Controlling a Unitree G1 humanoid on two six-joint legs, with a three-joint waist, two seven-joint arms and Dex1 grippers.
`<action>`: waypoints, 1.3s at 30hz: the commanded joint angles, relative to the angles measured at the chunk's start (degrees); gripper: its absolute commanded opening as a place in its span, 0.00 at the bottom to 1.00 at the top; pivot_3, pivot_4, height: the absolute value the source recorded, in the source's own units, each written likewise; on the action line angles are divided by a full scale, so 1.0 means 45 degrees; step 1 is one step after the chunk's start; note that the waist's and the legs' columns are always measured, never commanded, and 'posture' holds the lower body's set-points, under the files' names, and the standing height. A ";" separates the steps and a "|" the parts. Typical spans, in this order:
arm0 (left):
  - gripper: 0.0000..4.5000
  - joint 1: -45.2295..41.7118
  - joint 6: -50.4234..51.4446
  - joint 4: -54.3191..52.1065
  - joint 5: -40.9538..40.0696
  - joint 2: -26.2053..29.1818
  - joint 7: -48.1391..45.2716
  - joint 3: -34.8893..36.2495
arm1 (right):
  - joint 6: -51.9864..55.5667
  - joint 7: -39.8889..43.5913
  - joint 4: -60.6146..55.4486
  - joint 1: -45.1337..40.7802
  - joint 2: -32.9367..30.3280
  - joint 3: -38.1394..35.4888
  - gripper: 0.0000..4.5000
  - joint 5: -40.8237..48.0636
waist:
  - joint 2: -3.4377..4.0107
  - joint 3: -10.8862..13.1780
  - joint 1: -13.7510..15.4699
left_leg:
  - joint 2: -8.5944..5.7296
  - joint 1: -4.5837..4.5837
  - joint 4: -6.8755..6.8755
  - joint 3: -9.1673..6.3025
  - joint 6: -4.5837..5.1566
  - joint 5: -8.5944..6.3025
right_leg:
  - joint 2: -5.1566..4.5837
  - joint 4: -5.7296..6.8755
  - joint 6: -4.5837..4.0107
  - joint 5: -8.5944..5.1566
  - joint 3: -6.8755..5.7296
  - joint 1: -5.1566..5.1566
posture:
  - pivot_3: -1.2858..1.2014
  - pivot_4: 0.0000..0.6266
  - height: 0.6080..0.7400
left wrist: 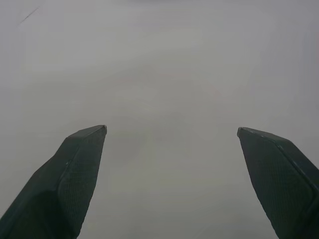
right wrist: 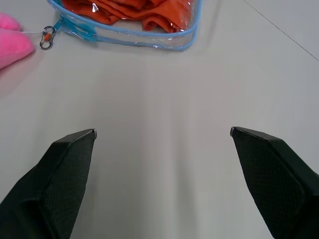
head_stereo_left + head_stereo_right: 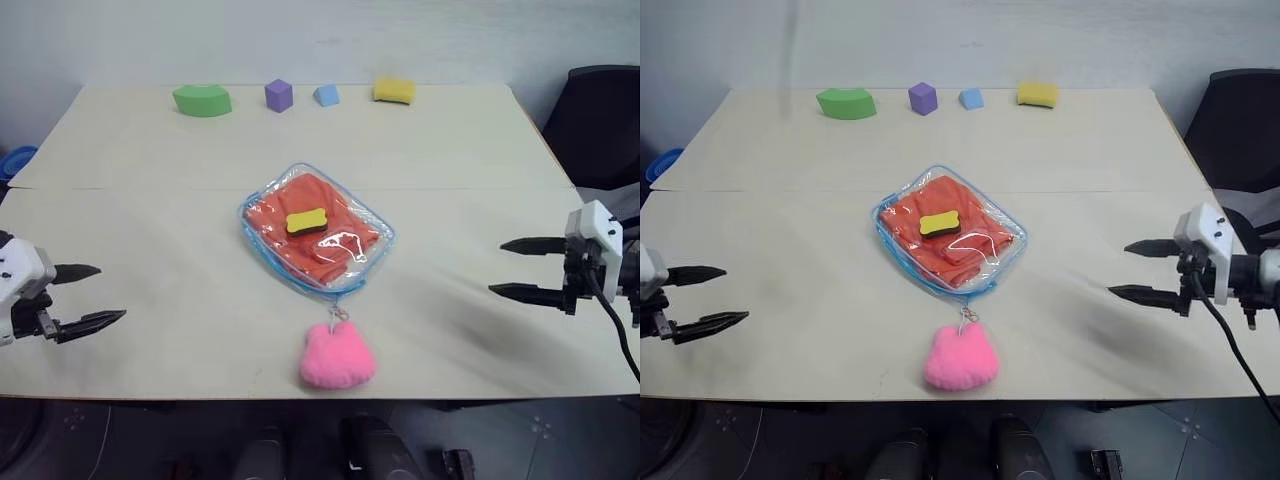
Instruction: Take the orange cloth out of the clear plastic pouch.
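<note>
The clear plastic pouch [image 3: 316,233] with light blue edging lies flat at the table's middle. Inside it sits the folded orange cloth [image 3: 335,250]. A small yellow bone-shaped piece [image 3: 307,222] rests on top of the pouch. A pink fluffy charm [image 3: 337,356] hangs from the pouch's near corner by a ring. My left gripper [image 3: 112,293] is open, low over the table's left side, well away from the pouch. Over the right side my right gripper [image 3: 497,267] stands open too, pointing toward the pouch, whose edge [image 2: 149,42] and ring [image 2: 47,38] lie ahead of its fingers.
Along the table's far edge stand a green foam block [image 3: 202,100], a purple cube [image 3: 279,95], a small blue block [image 3: 326,95] and a yellow block [image 3: 394,90]. A dark chair [image 3: 600,125] is off the right end. A blue object [image 3: 15,160] lies beyond the left edge.
</note>
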 commanded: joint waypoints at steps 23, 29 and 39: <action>0.99 -0.0904 0.0814 -0.0795 -0.0122 -0.0474 0.0593 -0.0579 | 0.1356 -0.1695 -0.2002 0.0715 0.0138 -0.1120 1.00 0.0765 | 0.0000 0.0000 0.0032 | 0.0000 -0.0003 0.0010 0.0001 0.0000 0.0000 | 0.0001 0.0005 0.0000 0.0000 0.0000 0.0002 | 0.52 0.24 1.00; 0.99 -0.1328 0.1417 -0.1150 -0.0616 -0.0447 0.0204 -0.0891 | 0.1705 -0.1941 -0.2374 0.0862 0.0281 -0.1199 1.00 0.1128 | 0.0000 0.0000 0.0041 | 0.0000 -0.0003 0.0013 0.0000 0.0000 0.0000 | 0.0002 0.0012 0.0000 0.0000 0.0000 0.0000 | 0.52 0.24 1.00; 0.99 -0.6671 0.1455 -0.0614 0.0193 -0.1898 0.0483 -0.4994 | 0.2521 -0.3632 -0.5476 0.1332 0.1257 -0.1425 1.00 0.1890 | -0.0001 0.0000 0.0152 | -0.0010 -0.0014 0.0067 -0.0008 -0.0005 0.0003 | 0.0006 0.0053 0.0003 0.0001 -0.0009 0.0008 | 0.52 0.24 1.00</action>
